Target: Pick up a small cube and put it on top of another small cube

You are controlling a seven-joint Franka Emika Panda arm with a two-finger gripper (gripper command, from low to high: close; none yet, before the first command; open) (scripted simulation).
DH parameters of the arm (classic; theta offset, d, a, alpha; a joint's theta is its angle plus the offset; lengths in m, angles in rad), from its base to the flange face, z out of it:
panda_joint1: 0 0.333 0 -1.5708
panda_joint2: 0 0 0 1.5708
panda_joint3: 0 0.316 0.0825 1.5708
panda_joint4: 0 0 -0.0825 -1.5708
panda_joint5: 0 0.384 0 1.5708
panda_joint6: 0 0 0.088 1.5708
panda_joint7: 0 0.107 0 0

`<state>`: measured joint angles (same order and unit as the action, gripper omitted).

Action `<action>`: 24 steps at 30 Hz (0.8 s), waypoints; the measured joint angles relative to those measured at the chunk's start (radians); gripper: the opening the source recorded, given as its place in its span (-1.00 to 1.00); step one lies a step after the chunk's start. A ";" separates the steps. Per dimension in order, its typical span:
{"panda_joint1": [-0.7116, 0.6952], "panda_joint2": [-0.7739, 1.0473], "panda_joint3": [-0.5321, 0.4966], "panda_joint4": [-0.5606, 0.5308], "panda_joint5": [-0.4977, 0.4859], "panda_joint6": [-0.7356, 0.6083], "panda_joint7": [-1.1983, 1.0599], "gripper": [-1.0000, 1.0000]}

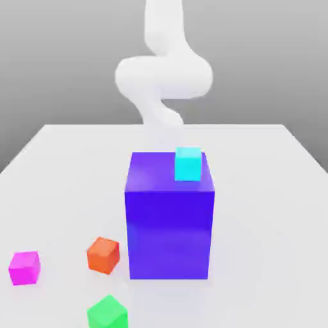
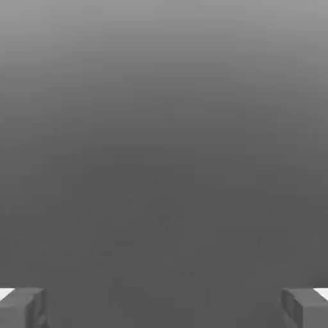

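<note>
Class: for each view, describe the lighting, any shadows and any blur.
Exterior view: soft even light, faint shadows, the white arm blurred, the blue block glossy on top. Hand view: smooth grey gradient, lighter at one edge, no shadows, open gripper fingertips at the corners.

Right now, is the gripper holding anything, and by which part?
Nothing is held. The gripper is open with an empty gap; the magenta cube sits on the table.
</note>
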<state>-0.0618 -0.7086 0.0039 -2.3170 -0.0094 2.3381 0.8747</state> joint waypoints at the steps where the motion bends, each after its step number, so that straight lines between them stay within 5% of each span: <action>1: -0.025 0.039 0.000 -0.007 -0.006 0.016 0.034 0.00; 15: -0.284 0.550 -0.074 -0.102 -0.059 0.229 0.453 0.00; 24: -0.423 0.877 -0.138 -0.163 0.045 0.367 0.622 0.00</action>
<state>-0.4852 0.1686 -0.1346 -2.4802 0.0354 2.7048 1.4967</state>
